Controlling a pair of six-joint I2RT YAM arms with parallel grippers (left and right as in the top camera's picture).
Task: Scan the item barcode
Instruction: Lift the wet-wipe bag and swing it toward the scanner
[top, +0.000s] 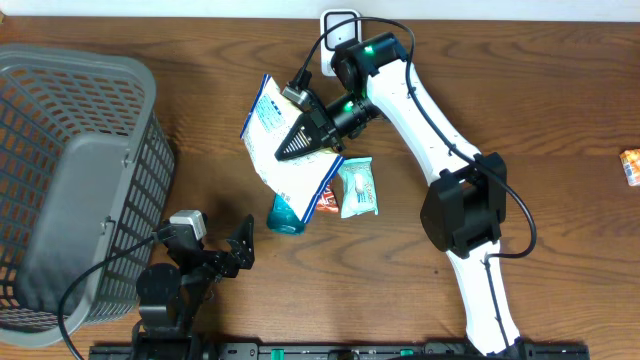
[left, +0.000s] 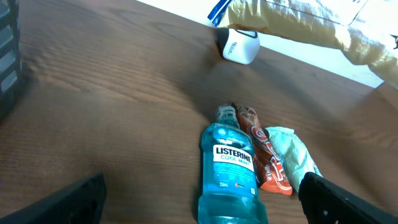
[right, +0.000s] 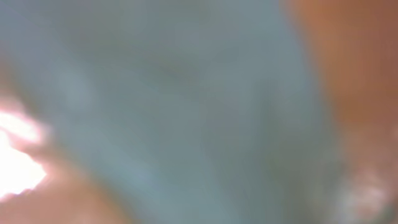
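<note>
My right gripper (top: 283, 152) was clamped shut on the bag (top: 275, 140), holding it above the table's middle, its long axis running far-left to near-right. The scanner (top: 187, 224) sat far-right of it, by the table's far edge; my left gripper's fingers stood wide and empty. The bag looked white and blue, crinkled; I saw no barcode.

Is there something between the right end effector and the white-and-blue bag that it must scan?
Nothing visible does. The right end effector is shut on the white-and-blue bag, holding it above the mouthwash bottle and the snack packets.
</note>
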